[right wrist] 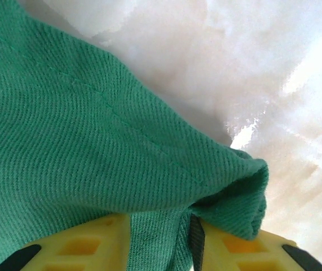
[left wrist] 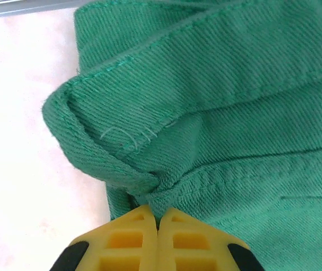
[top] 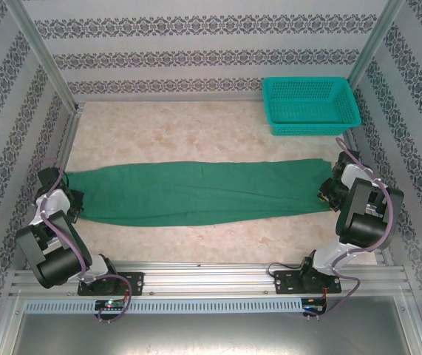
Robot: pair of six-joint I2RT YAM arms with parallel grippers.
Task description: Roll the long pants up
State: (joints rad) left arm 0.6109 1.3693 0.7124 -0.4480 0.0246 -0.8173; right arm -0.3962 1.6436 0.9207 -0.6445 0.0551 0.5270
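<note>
Currently the long pants (top: pixel 196 194) lie flat across the middle of the tabletop (top: pixel 196 140), stretched from left edge to right edge. The left gripper (left wrist: pixel 158 221) is pressed together on a puckered fold at one end, and the right gripper (right wrist: pixel 166 231) is closing on cloth at the other. Judgement: a tidy roll needs both grips through all layers, even tension and aligned edges.

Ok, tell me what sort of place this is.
Most likely a robot test cell, not a home: an aluminium frame with patterned wall panels boxes in the table, and the left arm and right arm, bolted to a near-edge rail, flank the long pants.
</note>
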